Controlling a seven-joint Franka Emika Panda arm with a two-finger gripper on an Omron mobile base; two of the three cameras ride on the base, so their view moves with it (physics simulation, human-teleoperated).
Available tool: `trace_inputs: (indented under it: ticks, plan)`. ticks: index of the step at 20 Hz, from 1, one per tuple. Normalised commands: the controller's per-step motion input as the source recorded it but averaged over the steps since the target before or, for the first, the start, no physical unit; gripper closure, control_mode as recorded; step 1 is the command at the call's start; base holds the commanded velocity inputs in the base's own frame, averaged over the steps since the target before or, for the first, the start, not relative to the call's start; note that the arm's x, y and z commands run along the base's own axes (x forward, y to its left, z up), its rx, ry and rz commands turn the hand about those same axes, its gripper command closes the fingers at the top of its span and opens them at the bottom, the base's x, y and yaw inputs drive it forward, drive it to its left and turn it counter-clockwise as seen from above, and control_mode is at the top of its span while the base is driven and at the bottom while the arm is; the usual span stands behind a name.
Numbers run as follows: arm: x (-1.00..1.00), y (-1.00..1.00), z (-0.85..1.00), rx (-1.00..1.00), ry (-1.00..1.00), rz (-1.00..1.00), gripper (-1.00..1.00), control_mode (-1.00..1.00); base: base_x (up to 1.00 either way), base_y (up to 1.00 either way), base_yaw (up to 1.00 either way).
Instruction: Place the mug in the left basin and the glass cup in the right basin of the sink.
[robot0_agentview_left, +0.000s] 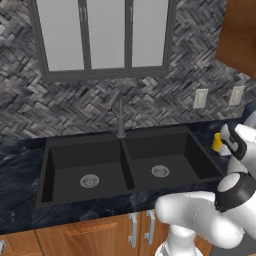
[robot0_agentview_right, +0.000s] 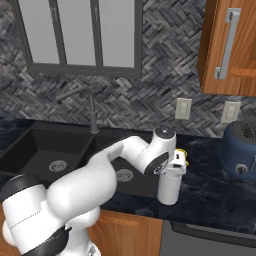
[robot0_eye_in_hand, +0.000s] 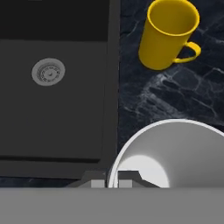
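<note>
Gripper (robot0_eye_in_hand: 113, 181) pinched on the near rim of the glass cup (robot0_agentview_right: 169, 186), one finger inside the wall and one outside, jaws nearly together on the thin edge. Cup upright on the dark marble counter (robot0_agentview_right: 220, 195), just right of the sink (robot0_agentview_left: 45, 165) and close to the counter's front edge; whether lifted clear or resting on the stone, cannot tell. Long axis vertical, open mouth up. Mug (robot0_eye_in_hand: 168, 35) standing upright farther back on the same counter, apart from the cup, mouth up, handle pointing right, away from the sink. Right basin (robot0_eye_in_hand: 52, 109) just left of the cup across the sink lip, silver drain near its middle; left basin (robot0_agentview_left: 87, 170) beyond the centre divider, with the faucet (robot0_agentview_left: 120, 117) rising behind the divider.

Risks from here, as a judgement: a rim pinch on a smooth, thin wall gives little hold, so likely to swing or slip out during the carry left. Too low a lift would catch the base on the sink lip and tip the cup. Release from too high would let it fall over in the basin. Overshooting left past the divider would put it in the wrong half.
</note>
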Motion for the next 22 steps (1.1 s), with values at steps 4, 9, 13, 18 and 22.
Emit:
trace_inputs:
  ticks: [4, 9, 13, 18, 22]
  plan:
    - [0.00, 0.62, 0.05, 0.09, 0.00, 0.00, 1.00, -1.00, 0.00, 0.00, 0.00]
    - [0.01, 0.74, 0.00, 0.01, 0.00, 0.00, 1.00, -1.00, 0.00, 0.00, 0.00]
    - [0.03, 0.80, 0.00, 0.00, 0.00, 0.00, 1.00, -1.00, 0.00, 0.00, 0.00]
    - [0.08, 0.77, 0.00, 0.00, 0.00, 0.00, 1.00, -1.00, 0.00, 0.00, 0.00]
    - [0.26, 0.60, 0.00, -0.02, 0.00, 0.00, 1.00, -1.00, 0.00, 0.00, 0.00]
